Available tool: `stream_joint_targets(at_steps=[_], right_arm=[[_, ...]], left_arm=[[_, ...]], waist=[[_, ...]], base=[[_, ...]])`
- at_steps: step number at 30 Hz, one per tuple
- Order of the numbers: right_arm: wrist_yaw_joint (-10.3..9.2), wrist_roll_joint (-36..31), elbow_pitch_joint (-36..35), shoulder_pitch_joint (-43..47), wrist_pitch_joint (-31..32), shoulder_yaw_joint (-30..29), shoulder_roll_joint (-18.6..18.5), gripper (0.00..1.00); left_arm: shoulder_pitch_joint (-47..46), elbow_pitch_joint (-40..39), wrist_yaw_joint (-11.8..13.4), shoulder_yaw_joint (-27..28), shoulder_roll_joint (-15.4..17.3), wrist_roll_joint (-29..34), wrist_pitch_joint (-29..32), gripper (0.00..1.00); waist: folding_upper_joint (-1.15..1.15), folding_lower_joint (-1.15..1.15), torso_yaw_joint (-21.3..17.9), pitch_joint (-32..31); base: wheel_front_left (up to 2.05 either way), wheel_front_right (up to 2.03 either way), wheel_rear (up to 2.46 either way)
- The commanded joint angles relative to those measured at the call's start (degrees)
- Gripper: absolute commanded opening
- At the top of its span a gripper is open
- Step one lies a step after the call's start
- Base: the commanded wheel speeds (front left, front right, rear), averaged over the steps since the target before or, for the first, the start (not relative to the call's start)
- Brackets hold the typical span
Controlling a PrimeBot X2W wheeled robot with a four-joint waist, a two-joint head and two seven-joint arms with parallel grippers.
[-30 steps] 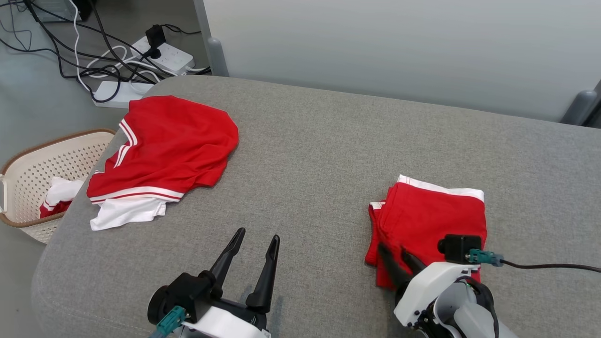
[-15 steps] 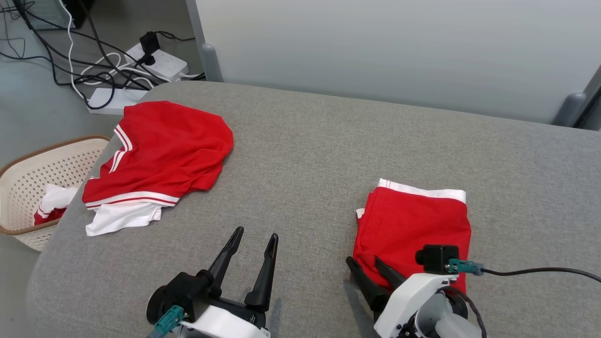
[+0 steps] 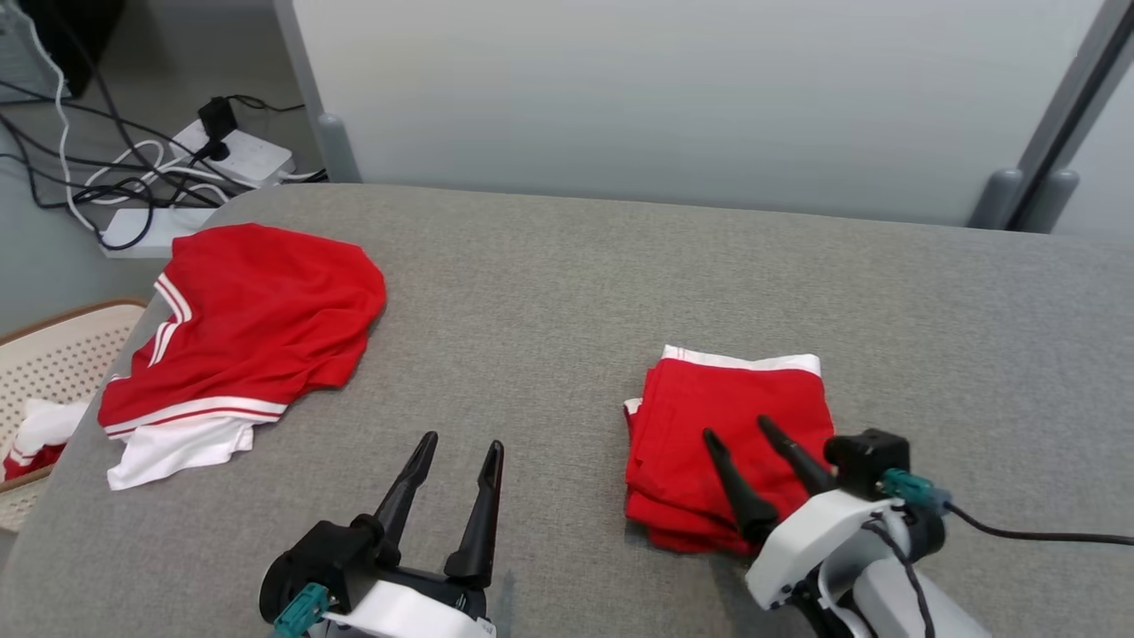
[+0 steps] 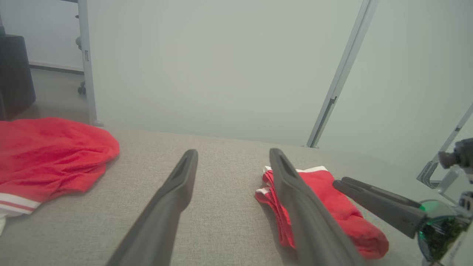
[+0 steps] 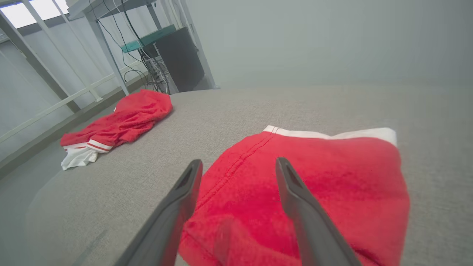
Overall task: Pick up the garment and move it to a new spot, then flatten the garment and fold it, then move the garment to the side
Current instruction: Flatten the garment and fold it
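well, the folded red garment (image 3: 709,399) lies on the right half of the grey upholstered surface (image 3: 549,266), a neat stacked rectangle with a white band along its far edge. the right gripper (image 3: 735,428) sits over its near part with both dark fingers spread apart and pointing across the red cloth, grasping nothing. from the right wrist view the fingers run above the top layer, but whether their tips actually touch the fabric i cannot tell.

the left gripper (image 3: 462,441) is low at the near edge of the surface, well apart from both pieces of clothing, its fingers parted and empty over bare grey fabric.

over on the far left a loose red garment (image 3: 257,328) with white stripes lies rumpled, a white piece showing at its near edge. beside that end, down on the floor, stands a cream perforated basket (image 3: 53,354) with some red and white cloth inside. farther back on the floor are a white power strip (image 3: 235,151) and a tangle of cables (image 3: 80,168).
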Motion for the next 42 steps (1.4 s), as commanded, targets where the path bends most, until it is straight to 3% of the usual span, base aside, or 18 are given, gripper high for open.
stream_joint_targets(at_steps=[1, 6, 13, 32, 42], right_arm=[[0.09, -1.29, -1.19, -0.56, -1.1, -0.17, 0.17, 1.0], [0.09, -9.0, -4.24, 2.0, -1.7, -6.6, -0.54, 1.0], [0.09, -19.7, -15.29, 9.66, -1.75, -17.12, -0.52, 1.0], [0.09, -19.15, -30.77, 22.25, -1.76, -23.11, -0.68, 1.0], [0.09, -18.91, -33.04, 25.11, -1.76, -23.9, -0.23, 1.0]], left_arm=[[-1.45, -1.57, 0.55, 2.2, 0.01, -0.38, -0.58, 1.0], [-1.42, -1.94, 1.53, 3.59, 0.01, -0.44, -0.58, 1.0], [-0.55, -3.53, 2.95, 6.21, 0.01, 0.72, -0.58, 1.0], [5.91, -6.31, 1.51, 11.23, 0.01, 5.85, -0.58, 1.0], [7.44, -7.0, 1.63, 11.43, 0.01, 6.1, -0.58, 1.0]], waist=[[0.0, 0.0, -0.67, -0.26], [0.0, 0.0, -2.59, -0.68], [0.0, 0.0, -5.37, -1.23], [0.0, 0.0, -6.84, -2.32], [0.0, 0.0, -6.19, -2.38]], base=[[0.0, 0.0, 0.0], [0.0, 0.0, 0.0], [0.0, 0.0, 0.0], [0.0, 0.0, 0.0], [0.0, 0.0, 0.0]])
